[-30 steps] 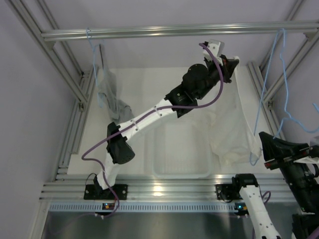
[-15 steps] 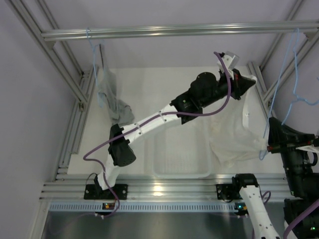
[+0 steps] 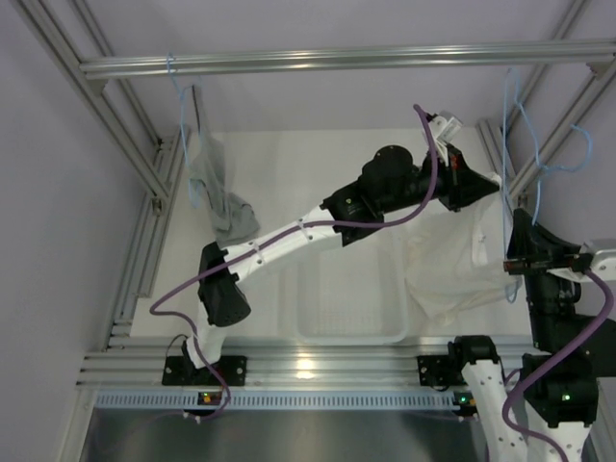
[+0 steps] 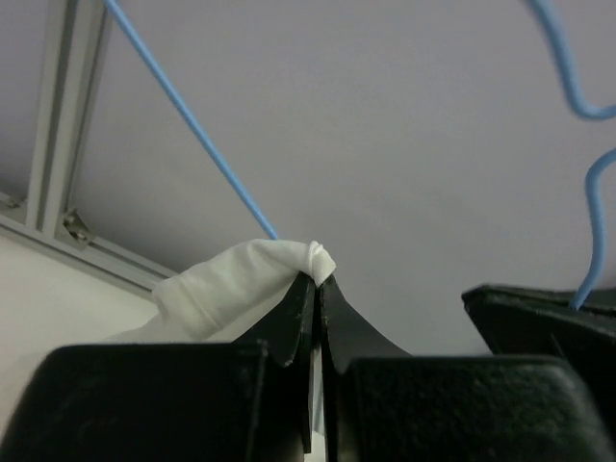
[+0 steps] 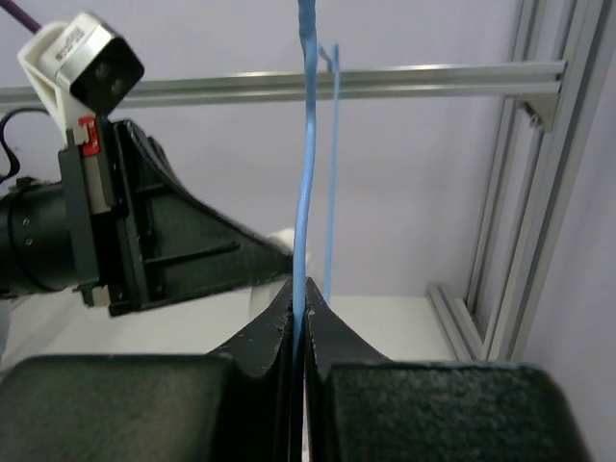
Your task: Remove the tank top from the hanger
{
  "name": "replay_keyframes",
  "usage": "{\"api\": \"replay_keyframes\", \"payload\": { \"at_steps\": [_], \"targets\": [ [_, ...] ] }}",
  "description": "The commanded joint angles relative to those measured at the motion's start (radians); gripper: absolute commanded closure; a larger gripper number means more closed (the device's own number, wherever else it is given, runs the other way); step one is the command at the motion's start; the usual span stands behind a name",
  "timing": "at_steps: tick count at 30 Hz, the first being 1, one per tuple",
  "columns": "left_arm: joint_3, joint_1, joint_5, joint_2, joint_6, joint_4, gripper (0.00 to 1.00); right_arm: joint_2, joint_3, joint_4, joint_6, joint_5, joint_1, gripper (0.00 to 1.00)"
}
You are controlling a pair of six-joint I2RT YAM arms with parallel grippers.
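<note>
The white tank top (image 3: 462,265) hangs at the right, bunched and draping toward the table. My left gripper (image 3: 489,181) reaches across and is shut on a white strap of the tank top (image 4: 255,279). A blue wire hanger (image 3: 508,135) rises at the far right. My right gripper (image 3: 512,262) is shut on the hanger's blue wire (image 5: 304,192), pinched between its closed jaws. The left gripper (image 5: 279,252) shows in the right wrist view, just left of that wire.
A smaller grey garment (image 3: 214,183) hangs on another blue hanger (image 3: 178,91) from the top rail at the left. A clear plastic bin (image 3: 348,294) sits on the table's near middle. Aluminium frame posts (image 3: 568,115) stand at the right.
My left gripper moved further right with the strap. My right gripper moved with the hanger, whose wire swung left. The tank top bunched up lower at the right.
</note>
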Motion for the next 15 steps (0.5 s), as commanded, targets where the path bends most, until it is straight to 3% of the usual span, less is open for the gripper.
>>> {"api": "replay_keyframes", "payload": {
  "at_steps": [1,6,11,15],
  "targets": [
    [-0.067,-0.004,0.097,-0.115,-0.112,0.017,1.0,-0.004,0.002,0.237,-0.101,0.038,0.0,1.0],
    [-0.056,-0.004,0.264,-0.116,-0.156,0.014,1.0,0.062,0.011,0.277,-0.106,0.026,0.01,1.0],
    [0.017,-0.004,0.308,-0.084,-0.13,0.006,1.0,0.031,-0.087,0.367,-0.039,0.081,0.01,1.0],
    [0.054,-0.004,0.503,-0.024,-0.19,0.003,1.0,0.057,-0.133,0.455,-0.046,0.136,0.01,1.0]
  ]
}}
